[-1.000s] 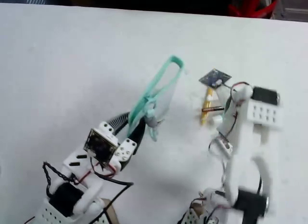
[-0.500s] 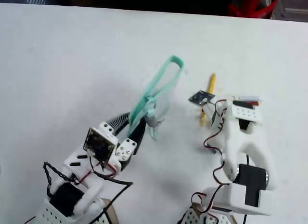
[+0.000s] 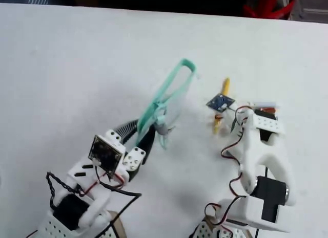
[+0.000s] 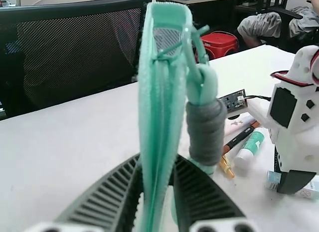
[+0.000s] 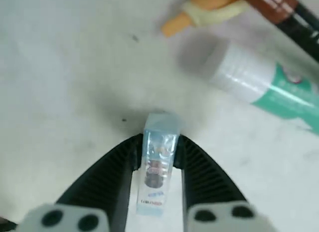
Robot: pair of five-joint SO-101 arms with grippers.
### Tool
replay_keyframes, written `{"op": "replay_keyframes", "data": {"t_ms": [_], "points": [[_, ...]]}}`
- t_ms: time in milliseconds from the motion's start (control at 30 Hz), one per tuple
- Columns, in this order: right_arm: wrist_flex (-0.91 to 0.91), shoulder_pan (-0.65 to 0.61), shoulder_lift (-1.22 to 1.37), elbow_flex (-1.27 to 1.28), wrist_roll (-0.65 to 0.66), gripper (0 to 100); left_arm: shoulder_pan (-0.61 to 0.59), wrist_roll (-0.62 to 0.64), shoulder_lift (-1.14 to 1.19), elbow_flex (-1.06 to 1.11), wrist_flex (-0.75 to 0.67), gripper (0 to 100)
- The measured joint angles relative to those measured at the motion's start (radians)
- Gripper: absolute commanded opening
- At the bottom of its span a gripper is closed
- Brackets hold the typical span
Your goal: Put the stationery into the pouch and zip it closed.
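Nearest, the left gripper (image 3: pixel 145 141) is clamped on the near end of the mint-green pouch (image 3: pixel 166 102). It holds the pouch on edge above the table (image 3: pixel 77 53). The pouch's long axis runs from near-left to far-right, and its far tip reaches farther back than the far end of the stationery group. The grey-wrapped zip pull (image 4: pixel 205 132) hangs on the pouch's right-hand side. Whether the mouth is open enough to take an item cannot be confirmed.

To the right, the right gripper (image 5: pixel 158 162) points down at the table with its jaws closed against both sides of a small clear case (image 5: pixel 158 142). The case appears to rest on the surface. Just beyond it lie a glue stick (image 5: pixel 259 77), a brown-and-black pen (image 5: pixel 284 12) and an orange-tipped pencil (image 5: pixel 199 15), close together.

Judgement: the right arm is the carrier. The pouch lies to the left of its load and a little farther off. The transfer therefore calls for a lift and a leftward sweep, crossing the pouch's long axis and meeting its upper edge from the right.
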Motion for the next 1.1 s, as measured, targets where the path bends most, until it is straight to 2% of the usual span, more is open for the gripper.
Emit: {"op": "replay_keyframes", "data": {"t_ms": [100,300,467,667,900,1100], "points": [[0.034,0.0,-0.078,-0.04,-0.02,1.8,0.0,0.0,0.0,0.0,0.0,8],[0.192,-0.021,-0.41,-0.198,-0.186,1.8,0.0,0.0,0.0,0.0,0.0,8],[0.226,-0.141,-0.672,-0.302,-0.358,1.7,0.0,0.0,0.0,0.0,0.0,8],[0.31,-0.311,-0.638,-0.589,-0.601,1.7,0.0,0.0,0.0,0.0,0.0,8],[0.241,-0.522,-0.614,-0.76,-0.865,1.7,0.0,0.0,0.0,0.0,0.0,8],[0.041,-0.647,-0.75,-0.644,-0.977,1.7,0.0,0.0,0.0,0.0,0.0,8]]}}
